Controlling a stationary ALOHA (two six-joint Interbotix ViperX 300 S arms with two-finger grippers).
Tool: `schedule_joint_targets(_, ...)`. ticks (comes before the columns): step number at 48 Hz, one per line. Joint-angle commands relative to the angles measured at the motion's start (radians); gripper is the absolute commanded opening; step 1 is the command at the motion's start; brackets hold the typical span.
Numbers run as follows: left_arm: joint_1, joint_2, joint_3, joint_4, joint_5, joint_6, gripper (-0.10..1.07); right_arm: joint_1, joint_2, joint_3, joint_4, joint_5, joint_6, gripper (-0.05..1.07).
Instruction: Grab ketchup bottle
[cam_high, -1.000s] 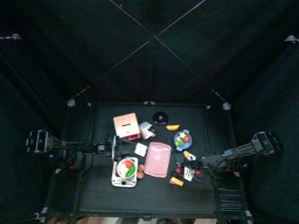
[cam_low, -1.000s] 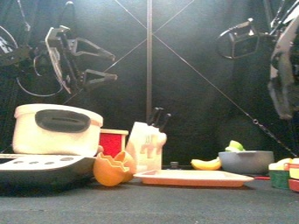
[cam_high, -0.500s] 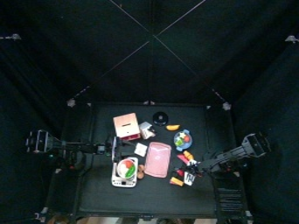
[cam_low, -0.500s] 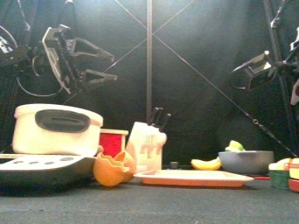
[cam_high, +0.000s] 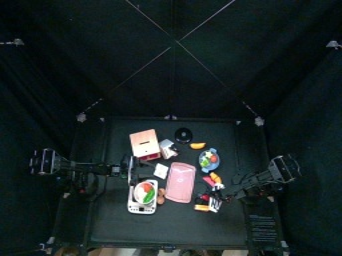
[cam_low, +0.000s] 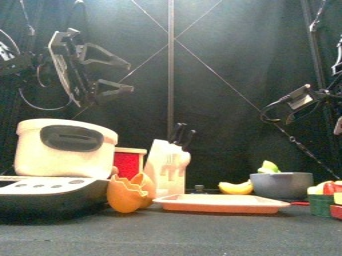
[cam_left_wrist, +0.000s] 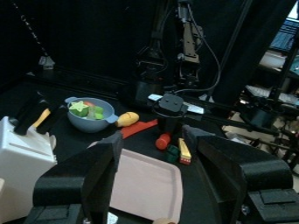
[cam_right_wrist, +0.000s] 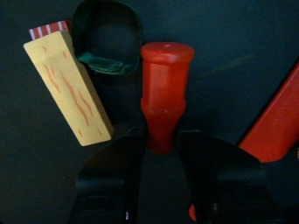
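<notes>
The ketchup bottle (cam_right_wrist: 163, 87) is a slim bright-red plastic bottle lying on the black table. In the right wrist view it points straight away from my right gripper (cam_right_wrist: 163, 144). That gripper is open, with one jaw on either side of the bottle's near end, and I cannot tell whether they touch it. The left wrist view shows the ketchup bottle (cam_left_wrist: 140, 129) beside the green can, below the right gripper (cam_left_wrist: 176, 105). My left gripper (cam_left_wrist: 159, 150) hangs open and empty over the table's left side.
A yellow block with red streaks (cam_right_wrist: 70, 83) and a dark green can (cam_right_wrist: 105, 63) lie close beside the bottle. The pink tray (cam_high: 179, 182) lies mid-table. A white pot, a knife block (cam_low: 167, 165) and a bowl (cam_low: 281, 184) stand around.
The right arm has come down from high above toward the table's right side, with its jaws staying open. The left arm has not moved.
</notes>
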Motion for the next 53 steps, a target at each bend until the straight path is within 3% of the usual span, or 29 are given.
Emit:
schedule_joint_targets(1,-0.002,-0.002,-0.012,0.000,-0.003,0.002,0.92,-0.003,-0.008,-0.020,-0.025,-0.034,-0.002,0.70)
schedule_joint_targets(19,-0.002,-0.002,-0.012,0.000,-0.003,0.002,0.92,-0.012,-0.026,-0.021,-0.051,-0.011,0.000,0.51)
schedule_joint_targets(33,-0.002,-0.002,-0.017,0.002,-0.003,0.002,0.92,-0.012,-0.156,-0.057,-0.078,0.133,-0.002,0.50)
schedule_joint_targets(43,-0.002,0.000,-0.020,0.003,-0.003,0.003,0.92,-0.021,-0.235,-0.074,-0.149,0.138,0.000,0.50)
schedule_joint_targets(53,-0.002,0.000,-0.020,0.003,-0.003,0.002,0.92,-0.069,-0.247,-0.078,-0.216,0.112,-0.002,0.50)
